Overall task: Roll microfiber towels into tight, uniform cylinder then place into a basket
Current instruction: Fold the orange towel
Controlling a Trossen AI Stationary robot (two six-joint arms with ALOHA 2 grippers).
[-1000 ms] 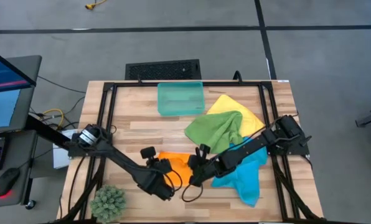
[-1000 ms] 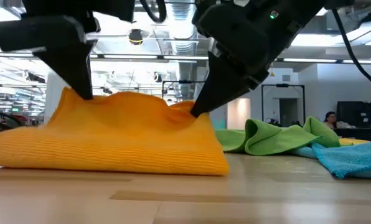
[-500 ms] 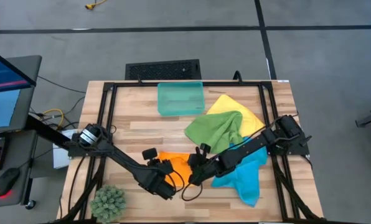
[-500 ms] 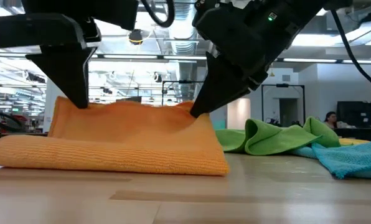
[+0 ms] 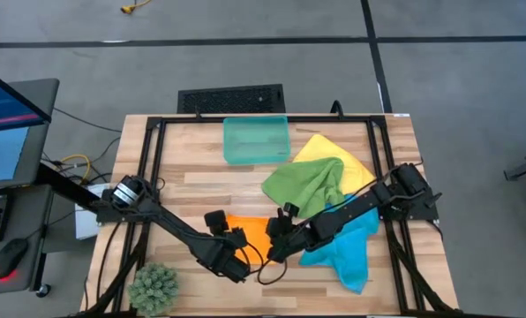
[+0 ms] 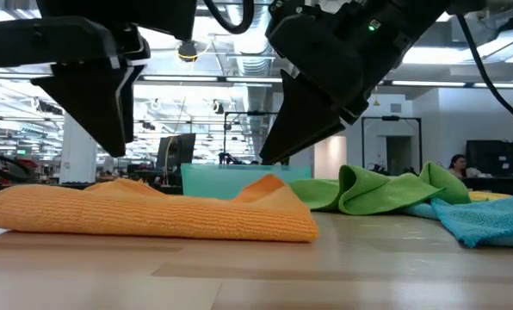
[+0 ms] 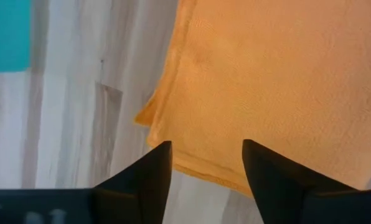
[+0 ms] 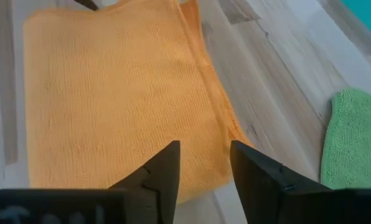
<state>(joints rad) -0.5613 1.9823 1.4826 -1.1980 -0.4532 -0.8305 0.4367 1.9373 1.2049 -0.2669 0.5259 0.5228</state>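
The orange towel (image 5: pixel 251 233) lies folded and flat on the table near its front edge; two layers show at its edge (image 7: pixel 192 163). My left gripper (image 7: pixel 207 167) hangs open just above the towel's left far side. My right gripper (image 8: pixel 204 163) hangs open above its right far side. Neither touches the cloth. The green towel (image 5: pixel 307 185) lies crumpled on the yellow towel (image 5: pixel 335 155), with the blue towel (image 5: pixel 347 249) to the right. The teal basket (image 5: pixel 256 140) stands at the far edge.
A spiky green plant ball (image 5: pixel 153 287) sits at the near left corner. A black frame (image 5: pixel 148 168) runs round the tabletop. Bare wood lies between the basket and the orange towel (image 5: pixel 210 181).
Both grippers have opened and let go of the orange towel's raised part. That part has dropped and the towel now lies flat and low on the table, so the basket shows behind it.
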